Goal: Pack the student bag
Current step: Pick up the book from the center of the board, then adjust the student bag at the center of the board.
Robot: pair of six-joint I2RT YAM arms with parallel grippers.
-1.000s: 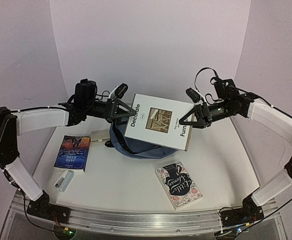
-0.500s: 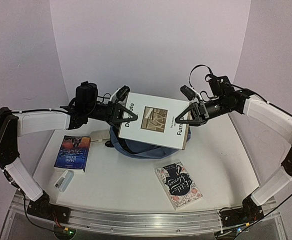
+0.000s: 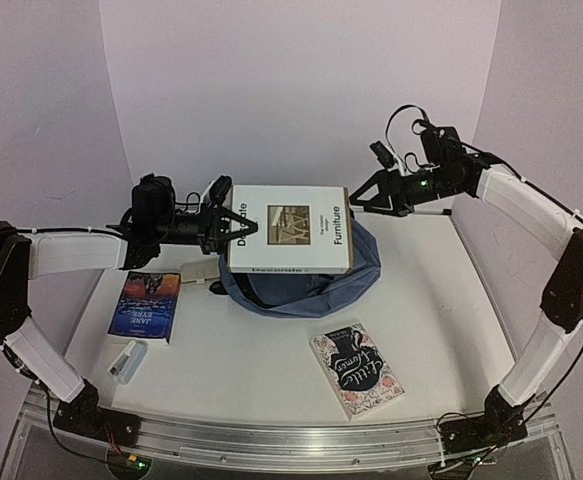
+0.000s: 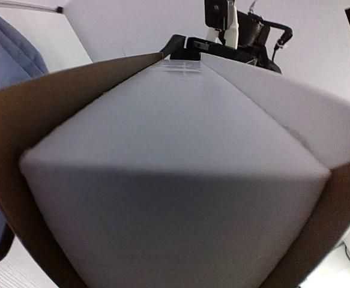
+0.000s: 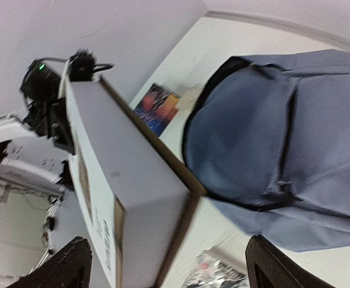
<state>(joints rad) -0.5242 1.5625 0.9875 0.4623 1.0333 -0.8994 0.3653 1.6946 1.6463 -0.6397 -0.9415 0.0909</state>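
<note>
Custody of the large white book (image 3: 289, 228) has passed to the left hand (image 3: 233, 225), which now clamps its left edge alone. The right hand (image 3: 361, 197) has let go and stands wide, just beside the right edge. The book has swung level above the student bag (image 3: 306, 292), which lies on the worktop (image 3: 451, 300). Judged state: handover complete, insertion pending. The book hides the bag's mouth, so open or zipped cannot be told. It also fills the left wrist view, concealing that hand's fingers.
</note>
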